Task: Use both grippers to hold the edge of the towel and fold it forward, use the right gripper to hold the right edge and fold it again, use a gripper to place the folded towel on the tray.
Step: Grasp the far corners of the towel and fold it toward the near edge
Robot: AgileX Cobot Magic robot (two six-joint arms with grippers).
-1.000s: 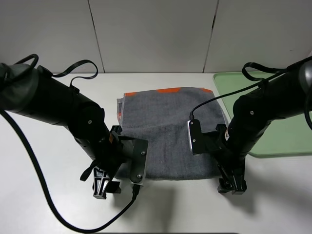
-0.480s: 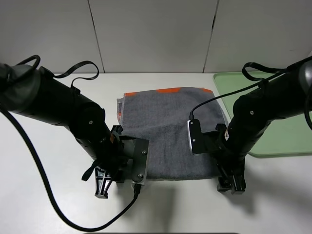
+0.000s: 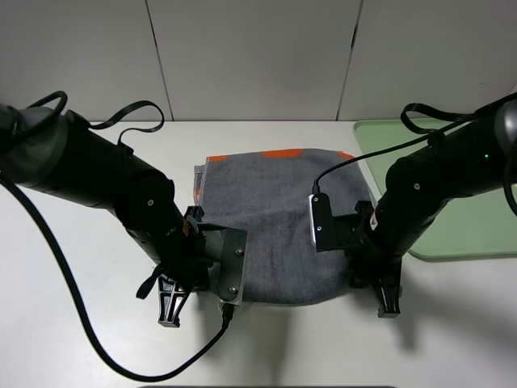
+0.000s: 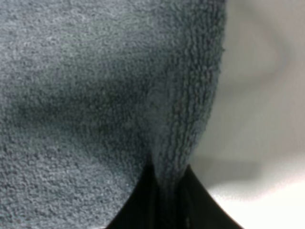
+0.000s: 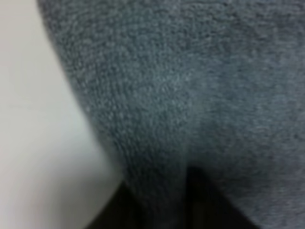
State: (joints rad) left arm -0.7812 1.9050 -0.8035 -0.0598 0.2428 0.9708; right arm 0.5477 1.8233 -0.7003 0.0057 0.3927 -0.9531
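Note:
The dark grey towel [image 3: 283,210] lies flat on the white table, its orange band at the far end. Its near edge [image 3: 291,301] bulges slightly toward me between the two arms. My left gripper [image 3: 170,314] sits at the near left corner. In the left wrist view the hemmed edge [image 4: 200,95] runs down into the shut left gripper [image 4: 164,205]. My right gripper [image 3: 388,305] is at the near right corner. The blurred right wrist view shows grey cloth [image 5: 190,86] pinched in the right gripper [image 5: 183,205]. The light green tray [image 3: 477,226] lies at the right.
Black cables loop from both arms; one trails over the table at the near left [image 3: 97,347]. A pale panelled wall [image 3: 258,56] stands behind the table. White tabletop [image 3: 283,347] shows in front of the towel.
Both grippers have closed from open onto the towel's near corners. The right gripper shifted slightly, and the near edge now bows outward.

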